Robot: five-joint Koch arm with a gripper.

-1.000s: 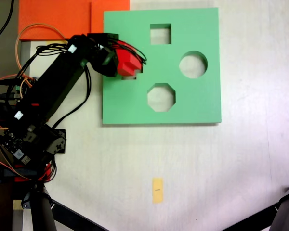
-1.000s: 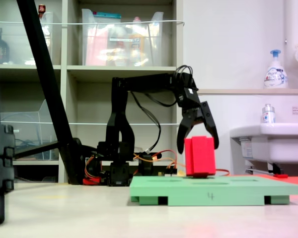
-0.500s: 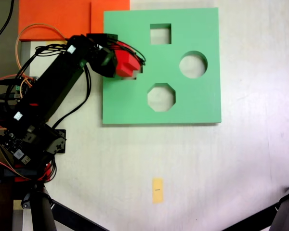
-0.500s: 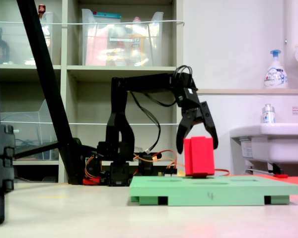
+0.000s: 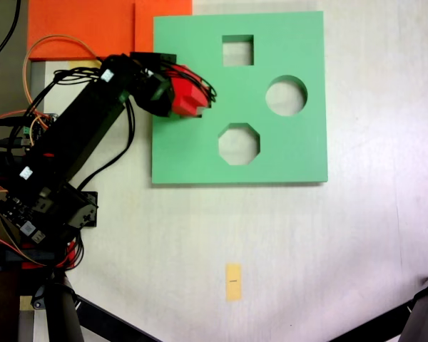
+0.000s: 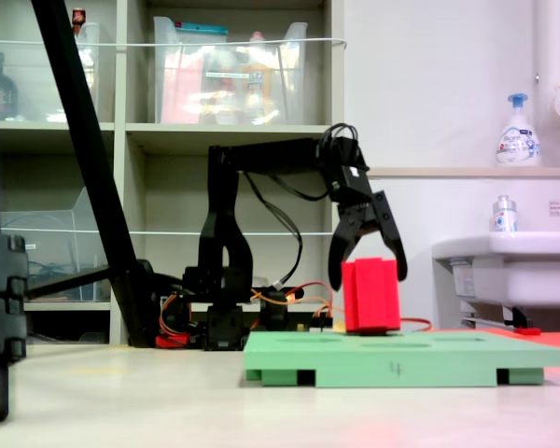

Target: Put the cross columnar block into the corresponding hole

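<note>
Sliding a little leftward in the second exterior view over the last second, the block (image 6: 371, 295) stands upright on the board (image 6: 406, 358), its base at the surface, not sunk in. That shift suggests the arm is nudging it to line up with the cross hole, hidden beneath it. The gripper (image 6: 366, 263) straddles the block's top, fingers (image 6: 339, 264) spread wide, barely gripping, if at all.

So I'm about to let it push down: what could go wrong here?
The red cross block stands on top of the green board, not sunk in. Its hole is hidden under block and gripper from above, so alignment is unconfirmed; pushing could jam it. The jaws straddle the block loosely, so it may tip.
</note>
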